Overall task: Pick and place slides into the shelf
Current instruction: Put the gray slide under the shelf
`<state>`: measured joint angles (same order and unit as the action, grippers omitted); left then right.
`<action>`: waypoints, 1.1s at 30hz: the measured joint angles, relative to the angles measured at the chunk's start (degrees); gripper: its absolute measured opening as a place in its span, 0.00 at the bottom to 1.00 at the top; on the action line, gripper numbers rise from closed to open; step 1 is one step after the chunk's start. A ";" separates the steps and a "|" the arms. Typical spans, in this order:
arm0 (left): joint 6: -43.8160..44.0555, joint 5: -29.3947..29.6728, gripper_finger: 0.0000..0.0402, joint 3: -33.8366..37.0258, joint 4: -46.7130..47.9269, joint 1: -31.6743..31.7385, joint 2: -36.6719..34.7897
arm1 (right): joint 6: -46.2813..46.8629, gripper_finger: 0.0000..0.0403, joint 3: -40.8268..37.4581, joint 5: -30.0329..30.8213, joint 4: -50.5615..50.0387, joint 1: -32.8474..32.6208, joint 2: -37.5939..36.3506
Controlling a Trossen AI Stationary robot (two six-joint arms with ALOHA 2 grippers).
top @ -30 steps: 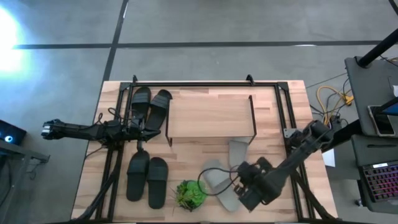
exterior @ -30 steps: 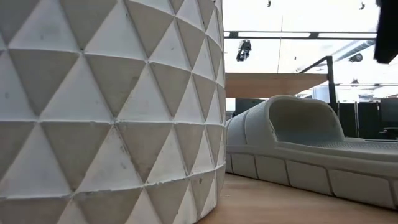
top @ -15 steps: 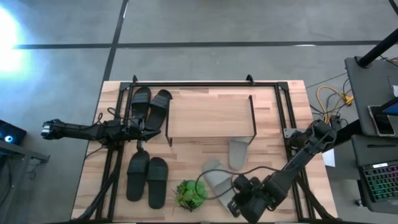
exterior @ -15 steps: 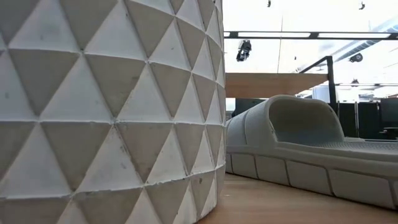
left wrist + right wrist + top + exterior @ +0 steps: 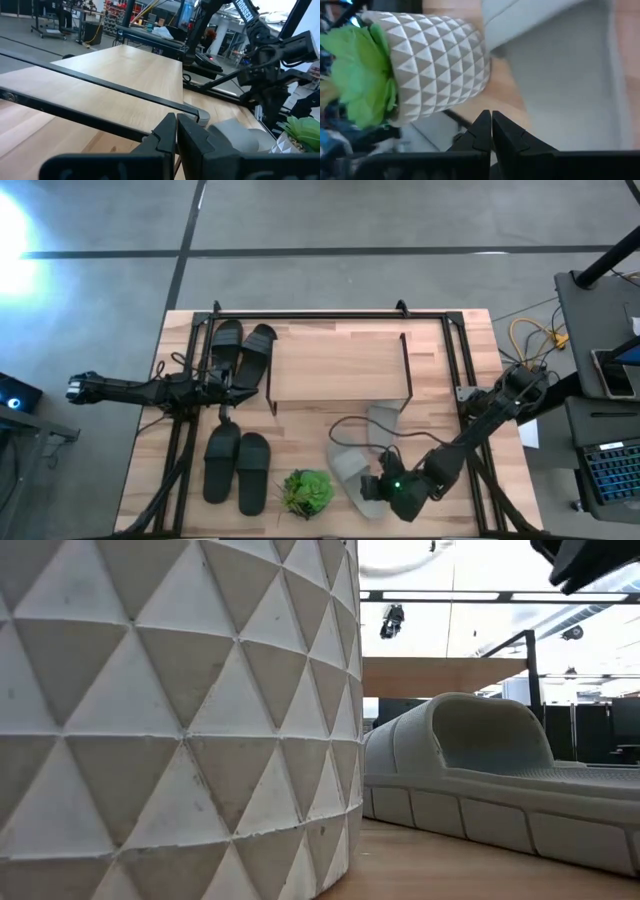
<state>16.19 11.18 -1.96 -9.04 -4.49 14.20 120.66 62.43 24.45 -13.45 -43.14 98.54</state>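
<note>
Just beside the closed right tool (image 5: pixel 372 488) lies a grey slide (image 5: pixel 345 465).

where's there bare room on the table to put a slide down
The shelf plank top is bare. Bare tabletop also lies right of the shelf, toward the table's right edge. Crowded: the pale grey slides, plant and right gripper in front; black slides on the left.
</note>
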 joint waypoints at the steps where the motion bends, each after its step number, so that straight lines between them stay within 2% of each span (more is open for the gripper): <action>1: 0.02 0.00 0.00 0.00 -0.06 -0.02 0.08 | 0.42 0.02 -0.06 0.02 -0.48 0.38 0.00; 3: 0.04 0.00 0.00 0.00 0.03 0.00 0.11 | -0.34 0.02 1.07 -0.20 -4.03 1.28 0.00; 7: 0.12 -0.03 0.00 0.00 0.02 -0.02 0.03 | -6.72 0.02 8.73 -0.48 -24.35 2.44 0.64; 9: 0.11 -0.05 0.00 0.00 -0.04 0.00 -0.02 | -15.36 0.02 13.74 0.91 -36.65 2.20 2.34; 11: 0.11 -0.08 0.00 0.00 0.00 0.00 0.02 | -26.51 0.03 18.24 1.75 -42.36 1.73 4.61; 15: 0.11 -0.09 0.00 0.00 0.05 -0.01 0.02 | -48.37 0.09 24.20 -2.43 -42.40 1.45 7.98; 17: 0.09 -0.09 0.00 0.00 0.02 -0.02 0.06 | -54.98 0.14 26.40 -4.86 -42.60 1.54 10.00; 21: 0.09 -0.09 0.00 0.00 0.01 -0.01 0.15 | -64.16 0.26 30.45 -4.77 -45.14 1.35 13.67; 24: 0.09 -0.09 0.00 0.00 0.07 -0.02 0.19 | -69.76 0.34 33.89 0.52 -50.02 0.79 16.90; 28: 0.09 -0.10 0.00 0.00 0.13 -0.01 0.32 | -76.82 0.40 38.05 9.57 -55.28 0.32 21.20; 33: 0.09 -0.09 0.00 0.00 0.07 -0.02 0.39 | -81.80 0.44 41.05 11.92 -55.81 0.34 25.40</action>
<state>16.27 11.09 -1.96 -8.97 -4.51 14.59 38.86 103.48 36.37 -69.27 -42.80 123.94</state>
